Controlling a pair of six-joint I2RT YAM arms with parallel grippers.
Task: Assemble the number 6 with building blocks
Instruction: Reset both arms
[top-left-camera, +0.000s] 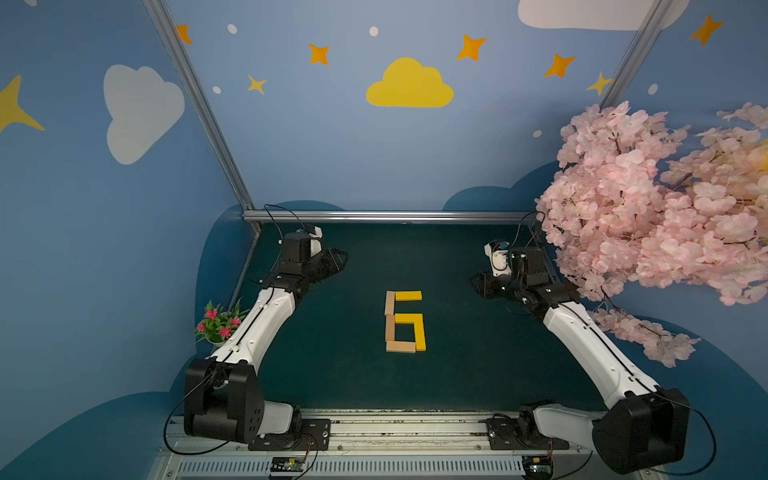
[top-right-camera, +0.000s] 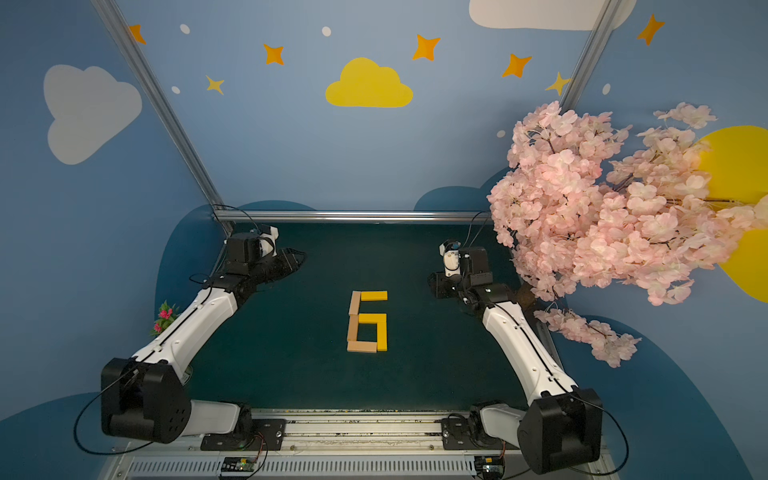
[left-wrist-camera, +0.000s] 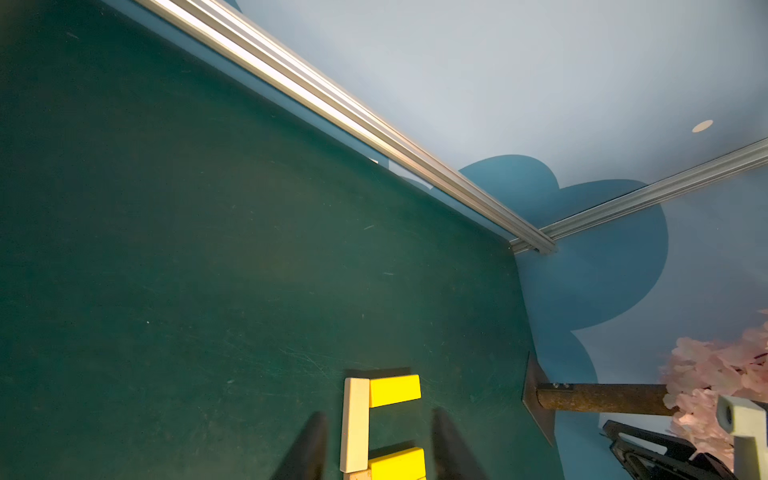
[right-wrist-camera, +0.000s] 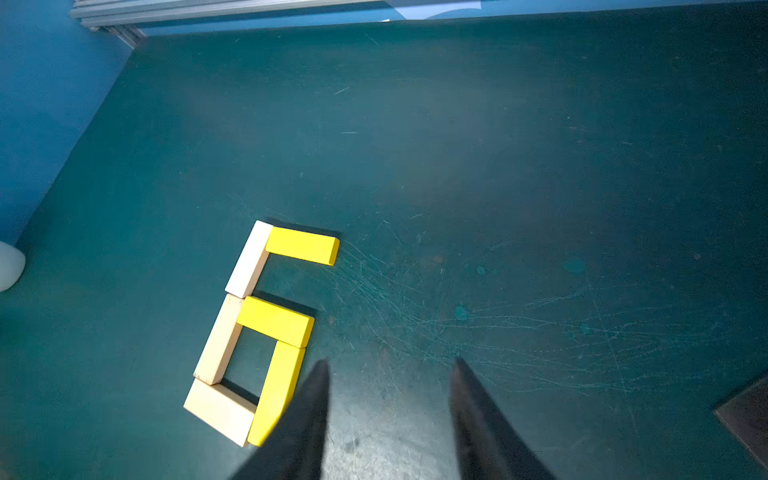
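Number 6 lies flat at centre of green table, seen in both top views. Tan bars: two end to end as left stroke, one across near end as base. Yellow bars: one across far end as top, one as middle stroke, one as lower right side. Bars touch at joints. Left gripper at far left, jaws apart, empty. Right gripper at far right, jaws apart, empty. Both well apart from digit. Pink blossom tree overhangs right edge.
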